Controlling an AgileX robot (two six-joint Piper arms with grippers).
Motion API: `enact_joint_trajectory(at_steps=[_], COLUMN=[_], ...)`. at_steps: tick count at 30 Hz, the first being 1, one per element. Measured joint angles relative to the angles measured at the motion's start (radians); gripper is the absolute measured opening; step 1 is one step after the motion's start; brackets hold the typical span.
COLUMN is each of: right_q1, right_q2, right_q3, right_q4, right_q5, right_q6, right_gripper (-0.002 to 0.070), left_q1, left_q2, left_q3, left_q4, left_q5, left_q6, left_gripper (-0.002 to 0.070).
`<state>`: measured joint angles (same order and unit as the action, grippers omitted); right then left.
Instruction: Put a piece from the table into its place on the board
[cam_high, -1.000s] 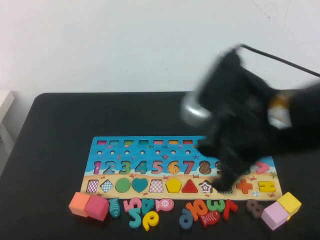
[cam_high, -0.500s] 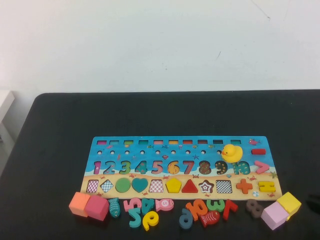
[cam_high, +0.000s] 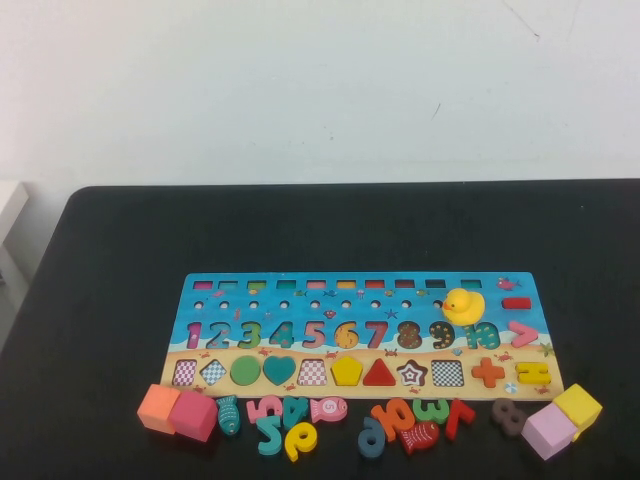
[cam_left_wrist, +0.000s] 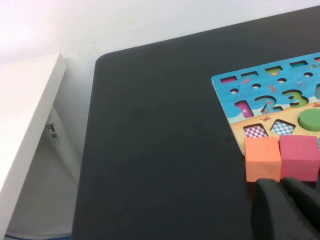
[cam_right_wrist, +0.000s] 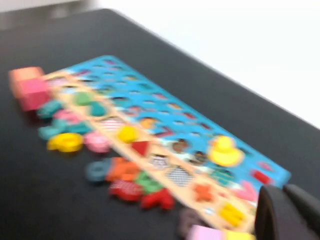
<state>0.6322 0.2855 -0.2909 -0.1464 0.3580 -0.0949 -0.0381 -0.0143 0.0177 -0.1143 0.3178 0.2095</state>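
The blue number-and-shape board (cam_high: 300, 298) lies in the middle of the black table. A yellow duck (cam_high: 463, 304) stands on it by the 9 and 10. Loose numbers and fish (cam_high: 290, 418) lie in a row along the board's near edge, with a brown 8 (cam_high: 508, 415) at the right. Neither gripper shows in the high view. My left gripper (cam_left_wrist: 281, 184) is shut and empty, held well above the table. My right gripper (cam_right_wrist: 284, 190) is shut and empty, off the board's right end (cam_right_wrist: 270, 172), well above the table.
An orange cube (cam_high: 158, 407) and a pink cube (cam_high: 194, 415) sit at the front left. A yellow cube (cam_high: 578, 405) and a lilac cube (cam_high: 549, 431) sit at the front right. A white shelf (cam_left_wrist: 25, 115) stands past the table's left edge.
My right arm was over the board's right side a second ago and has pulled back out of the high view. The duck now stands uncovered on the board.
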Motion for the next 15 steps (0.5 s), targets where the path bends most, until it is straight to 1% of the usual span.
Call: enact_joint_trajectory(at_steps=[5,11,15], right_q1=[-0.256,-0.561,-0.701], right_q2=[-0.1,-0.215,-0.285], right_q3=[0.097,0.15,0.152], right_q4=[-0.021,-0.021,-0.022], right_q5=[-0.06,-0.098,-0.107], right_q6=[0.009,0.009,0.009], right_gripper=[0.0019,0.0019,0.0019], left_q1=[0.0,0.0,0.0], left_q2=[0.0,0.0,0.0], left_q3=[0.0,0.0,0.0], left_q4=[0.0,0.0,0.0], left_q5=[0.0,0.0,0.0], left_q6=[0.0,0.0,0.0], left_gripper=[-0.0003,-0.0002,-0.0002])
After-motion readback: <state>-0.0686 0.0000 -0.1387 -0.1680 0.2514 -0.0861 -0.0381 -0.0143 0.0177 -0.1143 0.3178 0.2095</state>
